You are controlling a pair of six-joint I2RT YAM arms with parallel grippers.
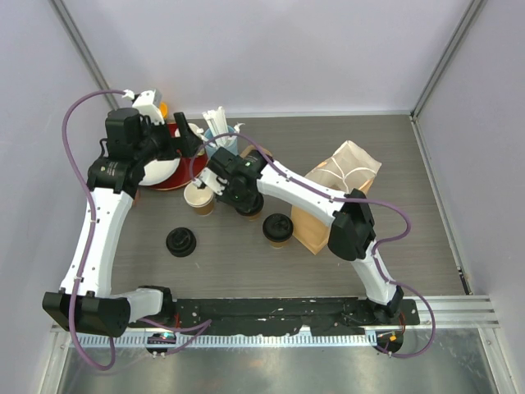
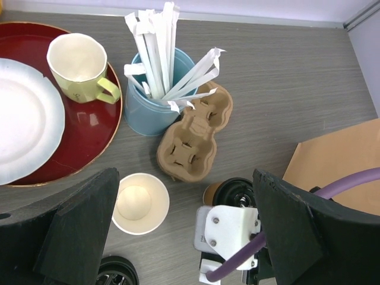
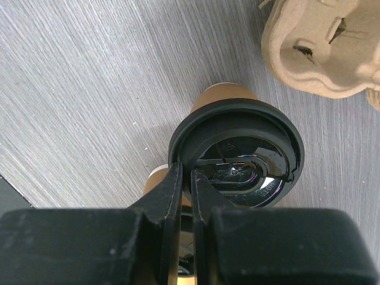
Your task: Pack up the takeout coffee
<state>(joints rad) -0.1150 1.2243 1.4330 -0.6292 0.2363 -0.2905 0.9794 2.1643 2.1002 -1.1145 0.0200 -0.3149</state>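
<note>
My right gripper (image 3: 185, 172) is pinched shut on the rim of the black lid (image 3: 237, 148), which sits on a kraft cup (image 3: 222, 95) at mid-table, just near of the empty cup carrier (image 2: 193, 139). My left gripper (image 2: 184, 184) hangs above with its jaws spread wide, holding nothing. Left of the gripped cup, an open cup (image 2: 141, 203) shows a bare cream inside. A lidded cup (image 1: 278, 230) stands to the right, beside the paper bag (image 1: 312, 226); I can't see inside the bag. The blue cup (image 2: 142, 116) holds white sticks (image 2: 157, 53). The mug (image 2: 77, 65) on the red tray (image 2: 89, 136) is empty. A loose lid (image 1: 180, 242) lies near-left. From above, the arm hides most of the gripped cup.
</note>
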